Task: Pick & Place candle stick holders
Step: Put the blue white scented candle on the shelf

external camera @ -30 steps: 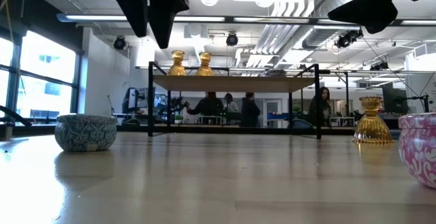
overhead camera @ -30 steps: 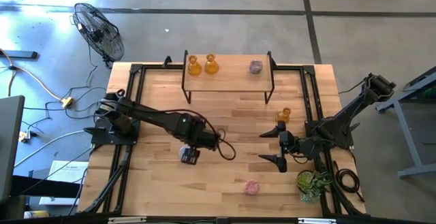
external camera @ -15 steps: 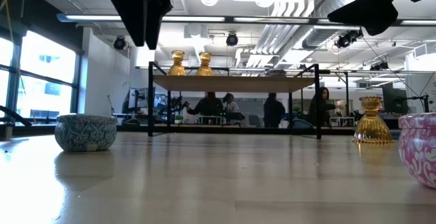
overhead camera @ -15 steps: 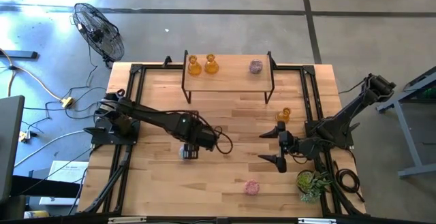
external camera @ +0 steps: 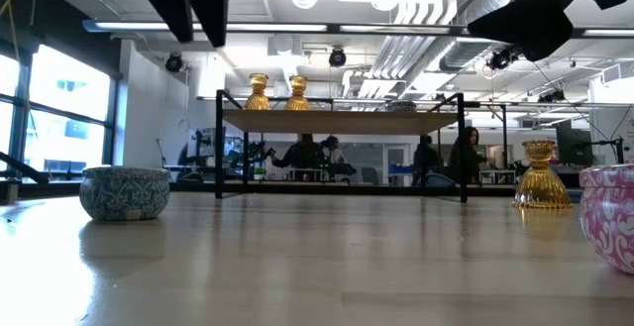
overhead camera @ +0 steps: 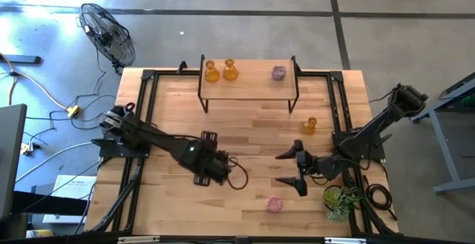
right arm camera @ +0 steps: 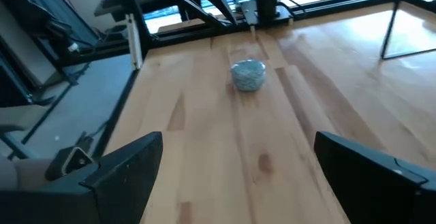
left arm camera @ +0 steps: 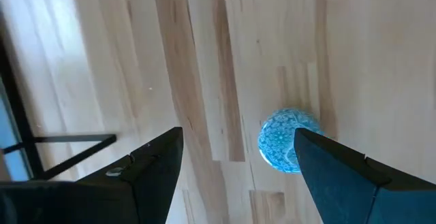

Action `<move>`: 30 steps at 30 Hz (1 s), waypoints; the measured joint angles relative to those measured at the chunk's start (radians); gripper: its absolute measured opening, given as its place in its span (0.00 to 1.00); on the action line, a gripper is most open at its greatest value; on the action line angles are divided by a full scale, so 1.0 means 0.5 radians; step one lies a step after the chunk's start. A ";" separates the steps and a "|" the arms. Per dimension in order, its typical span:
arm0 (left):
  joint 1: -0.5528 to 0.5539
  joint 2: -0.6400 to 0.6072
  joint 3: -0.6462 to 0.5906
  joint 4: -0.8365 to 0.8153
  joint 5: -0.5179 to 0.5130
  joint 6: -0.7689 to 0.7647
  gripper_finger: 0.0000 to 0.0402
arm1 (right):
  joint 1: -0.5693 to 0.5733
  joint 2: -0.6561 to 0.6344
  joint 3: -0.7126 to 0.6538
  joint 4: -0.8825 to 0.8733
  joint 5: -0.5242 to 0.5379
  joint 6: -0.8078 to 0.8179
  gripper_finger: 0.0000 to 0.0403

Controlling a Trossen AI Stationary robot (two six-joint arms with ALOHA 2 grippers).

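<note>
The pale blue holder (left arm camera: 287, 141) stands on the table; in the high view my left gripper hides it. My left gripper (overhead camera: 209, 171) is open, points down and hangs well above the holder, which shows between its fingers in the left wrist view. My right gripper (overhead camera: 286, 169) is open and empty at the table's right, pointing left. Two amber holders (overhead camera: 220, 70) and a pink one (overhead camera: 278, 72) stand on the raised shelf. A third amber holder (overhead camera: 309, 126) and a second pink one (overhead camera: 275, 204) stand on the table.
The black-legged wooden shelf (overhead camera: 249, 82) spans the table's far middle. A green potted plant (overhead camera: 340, 198) sits at the near right corner. Black rails (overhead camera: 145, 103) run along the table's sides. People show in the room beyond the table (external camera: 327, 158).
My left gripper has hardly moved and stands over the pale blue holder, covering it in the high view. My right gripper has shifted a little toward the table's left and near edges. No holder has moved.
</note>
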 joint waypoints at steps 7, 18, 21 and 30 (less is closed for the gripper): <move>-0.158 -0.087 0.000 -0.007 -0.144 -0.192 0.69 | 0.068 0.078 0.000 0.229 -0.024 -0.064 0.94; -0.397 -0.119 0.000 -0.208 -0.314 -0.679 0.69 | 0.281 0.185 0.000 0.664 0.019 -0.308 0.94; -0.444 -0.119 0.000 -0.210 -0.320 -0.738 0.69 | 0.307 0.190 0.000 0.691 0.077 -0.317 0.94; -0.450 -0.119 0.000 -0.132 -0.135 -0.611 0.69 | 0.317 0.190 0.000 0.683 0.097 -0.317 0.94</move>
